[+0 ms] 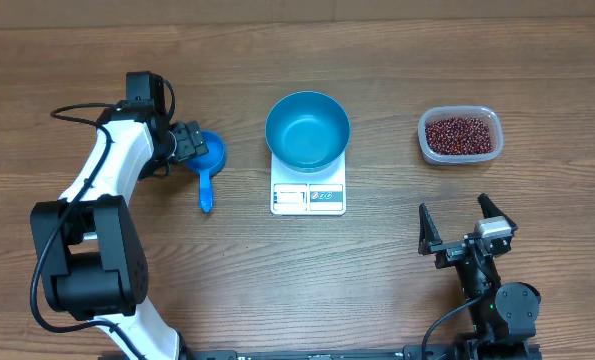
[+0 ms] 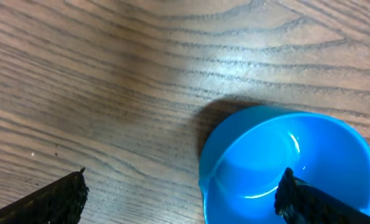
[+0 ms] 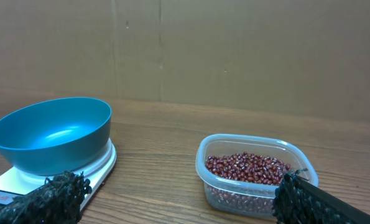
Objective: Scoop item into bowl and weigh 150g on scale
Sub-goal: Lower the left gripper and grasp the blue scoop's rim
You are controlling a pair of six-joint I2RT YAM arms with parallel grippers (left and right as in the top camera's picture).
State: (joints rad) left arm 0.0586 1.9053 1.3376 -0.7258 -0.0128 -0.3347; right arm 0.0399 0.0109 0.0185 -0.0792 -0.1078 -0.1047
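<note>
Left end effector [image 1: 191,144]: spread wide, gripping nothing. Poised at the cup end of the small blue scoop [image 1: 211,160], left of the scale. In the left wrist view, one fingertip [image 2: 296,196] in front of the cup, the other [image 2: 63,196] over bare worktop [image 2: 141,74]. Lined up on the cup wall, not the handle.

Right end effector [image 1: 455,215]: also spread, empty, parked near right, well apart from everything.

Beans [image 1: 460,134]: all in the clear tub [image 1: 423,128], far right. Teal bowl [image 1: 307,128]: empty, seated on the white scale [image 1: 308,197], centre. No scooping yet, by the look of it.

Likely trouble:
- If closed here: pinches the cup wall instead of the handle; probably blocks the cup or tips the scoop on lifting.
- Light plastic on smooth wood: may skid or spin away under one-sided contact.
- Long carry from tub to bowl across the worktop: spills beans if tilted.
- Tub light and unheld: may slide when dug into.
- Bowl or scale nudged: reading off. Display unreadable from here.
- Overshoot easy with heaped scoops close to target.
</note>
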